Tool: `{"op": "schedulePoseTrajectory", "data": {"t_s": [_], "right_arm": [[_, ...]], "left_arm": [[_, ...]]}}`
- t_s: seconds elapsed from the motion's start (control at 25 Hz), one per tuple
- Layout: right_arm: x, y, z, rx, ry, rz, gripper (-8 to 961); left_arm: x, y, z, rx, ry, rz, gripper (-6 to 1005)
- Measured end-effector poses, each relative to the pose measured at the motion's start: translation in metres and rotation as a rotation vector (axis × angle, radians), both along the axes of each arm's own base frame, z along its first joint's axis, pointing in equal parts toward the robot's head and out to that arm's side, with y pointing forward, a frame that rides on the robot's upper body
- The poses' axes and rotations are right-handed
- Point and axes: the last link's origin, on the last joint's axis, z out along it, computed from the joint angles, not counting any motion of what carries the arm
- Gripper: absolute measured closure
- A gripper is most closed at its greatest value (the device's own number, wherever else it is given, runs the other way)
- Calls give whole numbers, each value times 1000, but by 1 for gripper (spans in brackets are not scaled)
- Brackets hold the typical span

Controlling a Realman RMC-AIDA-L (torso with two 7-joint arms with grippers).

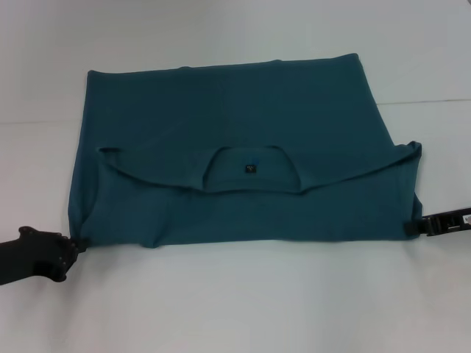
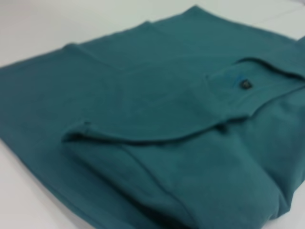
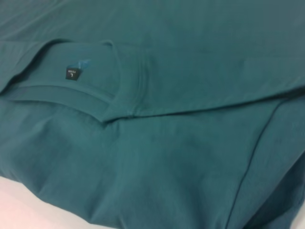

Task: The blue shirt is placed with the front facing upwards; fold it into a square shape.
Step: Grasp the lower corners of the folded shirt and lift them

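Note:
The blue shirt (image 1: 228,132) lies on the white table, folded across so that its collar and small dark neck label (image 1: 250,168) sit in the middle. No chest print shows. My left gripper (image 1: 72,246) is at the shirt's near left corner, where the cloth is drawn to a point between its fingers. My right gripper (image 1: 409,227) is at the near right corner, with a black fingertip over the cloth edge. The shirt fills the left wrist view (image 2: 157,129) and the right wrist view (image 3: 181,143), and the label (image 3: 71,74) shows there too.
The white table (image 1: 235,309) runs around the shirt on all sides. A faint seam line (image 1: 434,101) crosses the table behind the shirt on the right.

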Motion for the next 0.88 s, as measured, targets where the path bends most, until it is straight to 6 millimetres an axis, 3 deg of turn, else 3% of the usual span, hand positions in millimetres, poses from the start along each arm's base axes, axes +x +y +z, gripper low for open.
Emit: {"op": "schedulePoseTrajectory", "data": {"t_s": [0.44,0.88], "right_arm": [[-19,-22,12,23,63,117,916],[2,-58,6,48,120,142,913]], "left_arm": [[1,-16,16,35,-102,-43,988],[1,-34,20,21,-163,-78,988]]}}
